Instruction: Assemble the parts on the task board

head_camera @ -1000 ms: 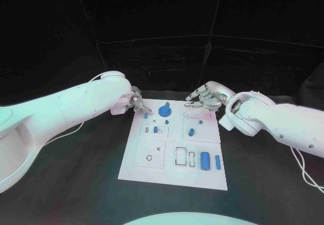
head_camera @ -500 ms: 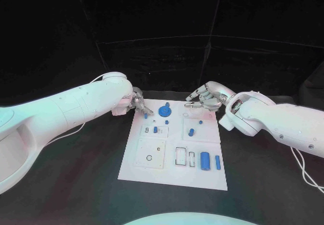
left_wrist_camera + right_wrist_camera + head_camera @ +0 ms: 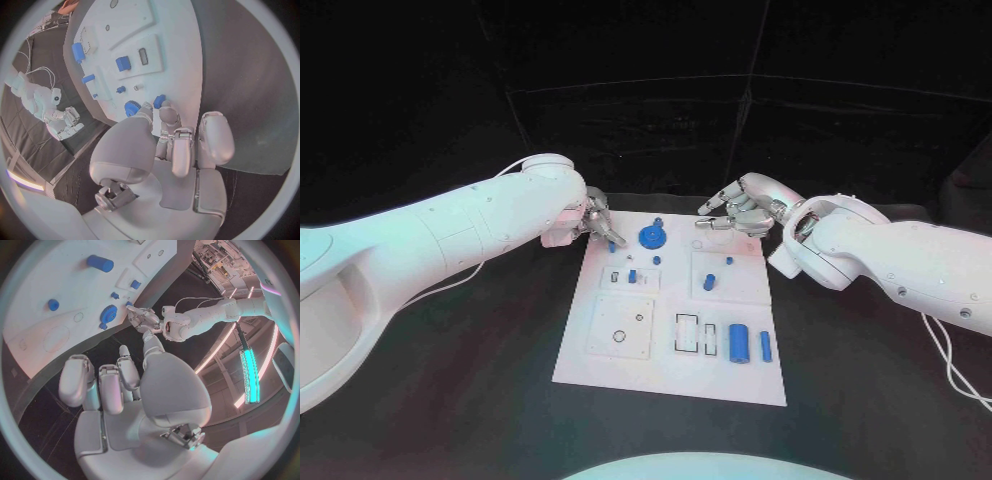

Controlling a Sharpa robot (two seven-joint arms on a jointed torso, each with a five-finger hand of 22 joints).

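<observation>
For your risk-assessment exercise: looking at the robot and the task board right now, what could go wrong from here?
1. The left hand reaches around a small blue part at the task board's far corner, close to the blue gear; it may knock the gear.
2. The grip isn't closed yet, so the part could slip.
3. The right hand hovers near the far edge and could crowd the left.

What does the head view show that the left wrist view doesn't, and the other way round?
Head view alone: the whole task board, including the two blue cylinders on its near right side. Left wrist view alone: the left hand from behind, fingertips touching a small blue part at the board's edge. Shared: the blue gear, the board and the right hand.
</observation>
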